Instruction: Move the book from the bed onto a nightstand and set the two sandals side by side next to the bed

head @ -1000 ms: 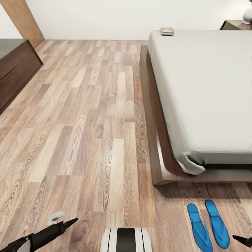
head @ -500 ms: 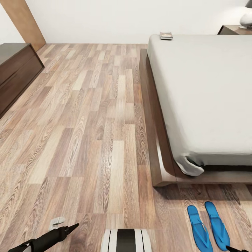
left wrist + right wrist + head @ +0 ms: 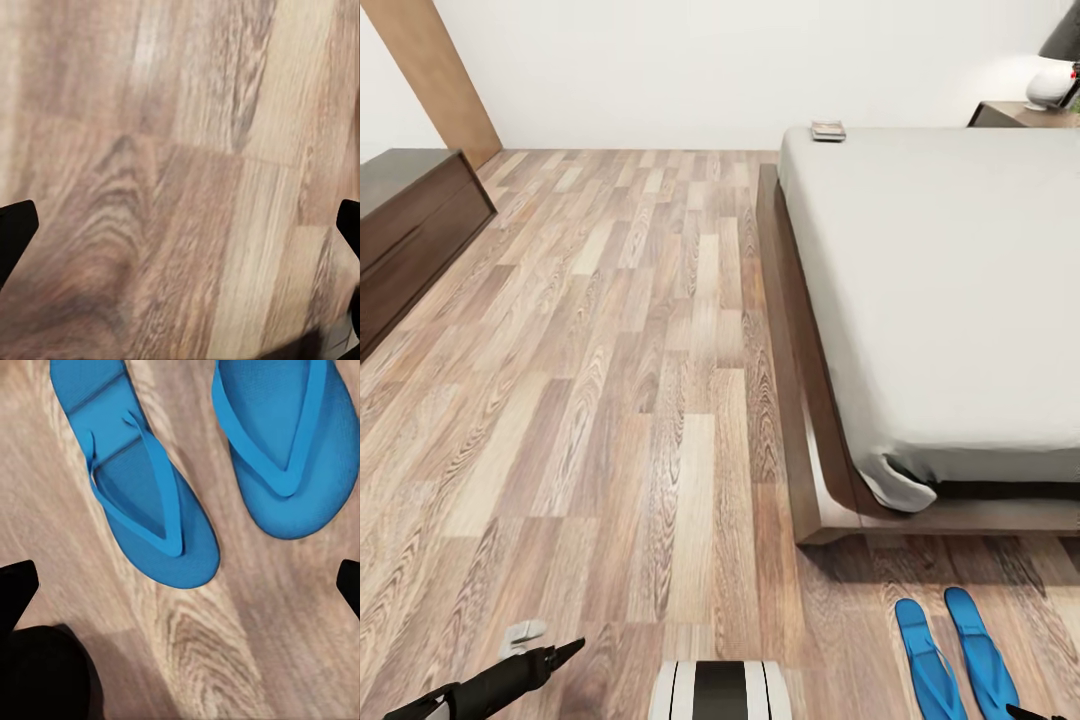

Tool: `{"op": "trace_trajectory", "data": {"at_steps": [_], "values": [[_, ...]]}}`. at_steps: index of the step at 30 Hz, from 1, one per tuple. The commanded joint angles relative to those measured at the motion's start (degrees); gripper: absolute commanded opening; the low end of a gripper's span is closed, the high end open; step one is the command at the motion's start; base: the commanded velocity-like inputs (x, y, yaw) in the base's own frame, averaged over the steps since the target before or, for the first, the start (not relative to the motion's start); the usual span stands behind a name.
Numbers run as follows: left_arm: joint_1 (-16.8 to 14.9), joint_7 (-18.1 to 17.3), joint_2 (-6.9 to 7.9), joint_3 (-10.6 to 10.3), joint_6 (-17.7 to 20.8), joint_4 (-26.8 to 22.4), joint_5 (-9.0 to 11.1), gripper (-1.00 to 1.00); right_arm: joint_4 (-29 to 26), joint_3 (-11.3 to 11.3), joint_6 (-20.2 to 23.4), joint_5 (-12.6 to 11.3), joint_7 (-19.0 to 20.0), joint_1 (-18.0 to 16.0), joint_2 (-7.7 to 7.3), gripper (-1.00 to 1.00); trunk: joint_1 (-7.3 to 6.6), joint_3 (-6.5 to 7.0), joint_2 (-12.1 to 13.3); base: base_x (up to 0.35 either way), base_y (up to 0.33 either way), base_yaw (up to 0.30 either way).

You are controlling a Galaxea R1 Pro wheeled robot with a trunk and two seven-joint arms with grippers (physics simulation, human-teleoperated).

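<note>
While the book [image 3: 827,130] lies at the far corner of the bed [image 3: 950,290], the two sandals [image 3: 958,665] are seen side by side on the floor [image 3: 610,380] just past the bed's foot. The right hand [image 3: 180,581] is held released above the sandals, the left hand [image 3: 180,225] released over bare floor. A nightstand [image 3: 1010,113] is seen beyond the bed.

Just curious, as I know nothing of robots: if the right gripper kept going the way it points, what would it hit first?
Probably the wood floor, just short of the two sandals; depth is unclear.
</note>
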Motion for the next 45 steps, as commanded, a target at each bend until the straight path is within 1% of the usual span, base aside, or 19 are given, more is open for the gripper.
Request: {"op": "trace_trajectory", "data": {"at_steps": [1,45], "values": [[-0.02,-0.12,0.01,-0.23,-0.31,0.05,0.11,1.00,0.00,0.48,0.34,-0.60,0.14,-0.02,-0.02,1.00,-0.03,0.19,0.00,0.000,0.000,0.000],[-0.07,-0.31,0.01,-0.23,-0.26,0.05,0.11,1.00,0.00,0.52,0.33,-0.58,-0.25,-0.02,-0.01,1.00,-1.17,9.94,0.59,0.000,0.000,0.000]]}}
